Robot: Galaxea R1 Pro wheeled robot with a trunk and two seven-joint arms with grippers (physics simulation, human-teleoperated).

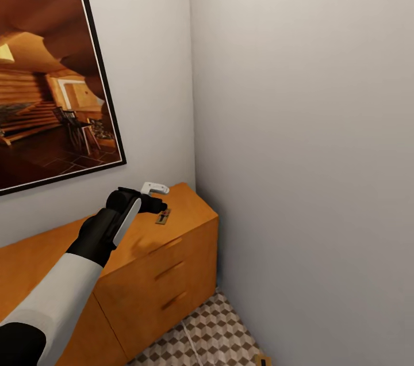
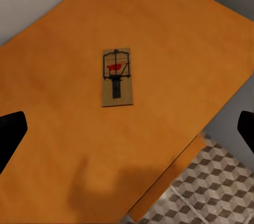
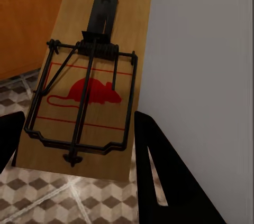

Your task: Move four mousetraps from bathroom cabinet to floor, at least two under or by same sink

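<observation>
One mousetrap (image 1: 164, 217) (image 2: 117, 76), a small wooden board with a wire bar and a red spot, lies flat on the orange-brown cabinet (image 1: 172, 274) (image 2: 63, 34), near its right end. My left gripper (image 1: 156, 205) (image 2: 127, 134) hovers just above it, open, with its dark fingertips (image 2: 10, 134) spread wide to either side of the trap. A second mousetrap (image 3: 87, 86) fills the right wrist view, and my right gripper (image 3: 74, 150) is shut on it above the cube-patterned bathroom floor (image 3: 79, 203) (image 1: 213, 331). The bathroom sink is out of view.
A large framed picture (image 1: 52, 90) hangs on the wall behind the cabinet. A bare grey wall (image 1: 310, 153) closes the corner right next to the cabinet's end. No strip of floor shows between them. A small brown bit (image 1: 262, 360) shows at the head view's lower edge.
</observation>
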